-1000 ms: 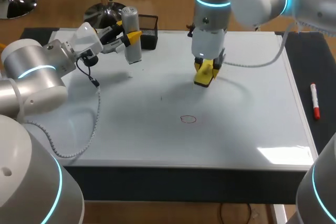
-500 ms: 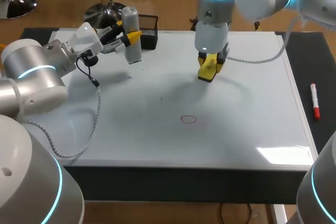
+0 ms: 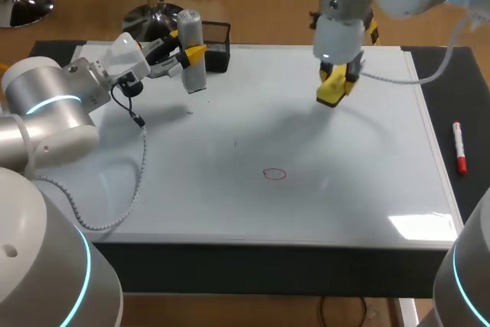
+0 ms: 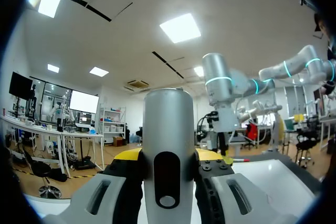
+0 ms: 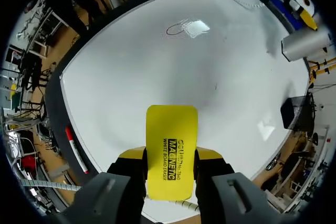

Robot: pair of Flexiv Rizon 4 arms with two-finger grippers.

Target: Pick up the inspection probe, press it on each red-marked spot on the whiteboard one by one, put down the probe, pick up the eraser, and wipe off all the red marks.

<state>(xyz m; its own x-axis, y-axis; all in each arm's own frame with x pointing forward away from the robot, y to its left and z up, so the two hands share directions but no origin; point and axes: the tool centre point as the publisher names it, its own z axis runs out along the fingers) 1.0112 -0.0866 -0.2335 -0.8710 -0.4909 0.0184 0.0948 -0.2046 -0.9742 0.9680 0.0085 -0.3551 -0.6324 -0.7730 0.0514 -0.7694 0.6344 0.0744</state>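
Nearest, at about 6 o'clock from the middle of the whiteboard point(image 3: 367, 189), the one red mark point(image 3: 274, 174) I can see is as unwiped as it was a second ago. Further off, the right gripper point(image 3: 334, 86), clamped on the yellow eraser point(image 3: 331, 96), has swung from near the board's middle out toward 1 o'clock, away from that mark, so the wiping looks unfinished and the eraser would have to come back. Farthest, at 10 o'clock, the left gripper point(image 3: 186, 55) has not moved and grips the probe point(image 3: 194, 74) roughly upright, not yet put down.

Red marker point(image 3: 458, 147) lay on dark table surface point(image 3: 459, 86); black mesh bin point(image 3: 218, 42) stood at far edge.
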